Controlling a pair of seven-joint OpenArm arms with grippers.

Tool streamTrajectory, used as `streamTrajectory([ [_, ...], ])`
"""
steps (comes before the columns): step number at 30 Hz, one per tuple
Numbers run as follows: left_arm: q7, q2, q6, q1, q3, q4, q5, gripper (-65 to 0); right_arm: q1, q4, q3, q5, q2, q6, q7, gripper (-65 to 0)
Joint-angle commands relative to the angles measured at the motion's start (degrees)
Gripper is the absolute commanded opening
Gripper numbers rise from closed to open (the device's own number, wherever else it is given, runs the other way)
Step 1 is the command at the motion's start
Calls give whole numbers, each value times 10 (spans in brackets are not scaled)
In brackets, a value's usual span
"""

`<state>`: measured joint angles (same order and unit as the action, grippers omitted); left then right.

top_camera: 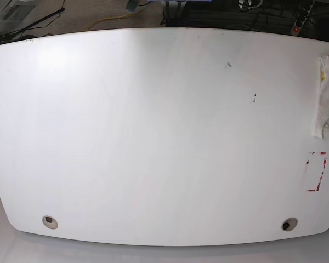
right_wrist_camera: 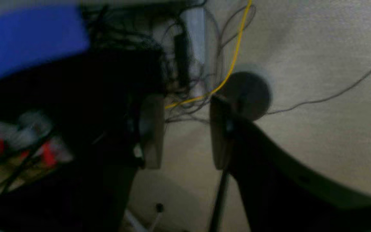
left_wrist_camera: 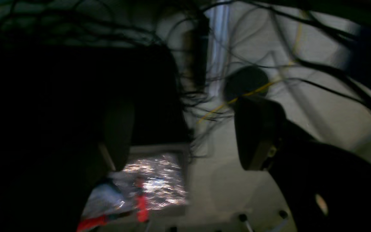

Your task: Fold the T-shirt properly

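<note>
The T-shirt (top_camera: 327, 93) lies as a white crumpled bundle at the table's right edge, partly cut off by the frame, and its print does not show. Neither arm appears in the base view. In the left wrist view my left gripper (left_wrist_camera: 185, 141) is wide open with nothing between its dark fingers (left_wrist_camera: 256, 135). My right gripper (right_wrist_camera: 185, 135) also stands open and empty, its pads (right_wrist_camera: 153, 132) apart. Both wrist views are blurred and look at a pale surface and cables, not at the shirt.
The white table (top_camera: 153, 137) carries a red-marked rectangle (top_camera: 316, 171) near its right edge and two round grommets (top_camera: 50, 222) (top_camera: 289, 224) along its front. Tangled black cables (left_wrist_camera: 159, 48), a yellow cable (right_wrist_camera: 233, 58) and a dark round disc (right_wrist_camera: 253, 93) show past the fingers.
</note>
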<state>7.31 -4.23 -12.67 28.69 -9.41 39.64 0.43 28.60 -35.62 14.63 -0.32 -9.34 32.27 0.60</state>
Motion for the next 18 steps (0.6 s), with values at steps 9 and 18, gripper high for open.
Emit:
streamTrajectory([
  [9,-101,-7,76,-146,-1,-281,45,-204,-93,88,2,-70,6,-63,-4,-422],
  [18,-82,-3,102,-193,-1,-316,46,-204,-148,147,2,-90,9,-83,-4,-420],
])
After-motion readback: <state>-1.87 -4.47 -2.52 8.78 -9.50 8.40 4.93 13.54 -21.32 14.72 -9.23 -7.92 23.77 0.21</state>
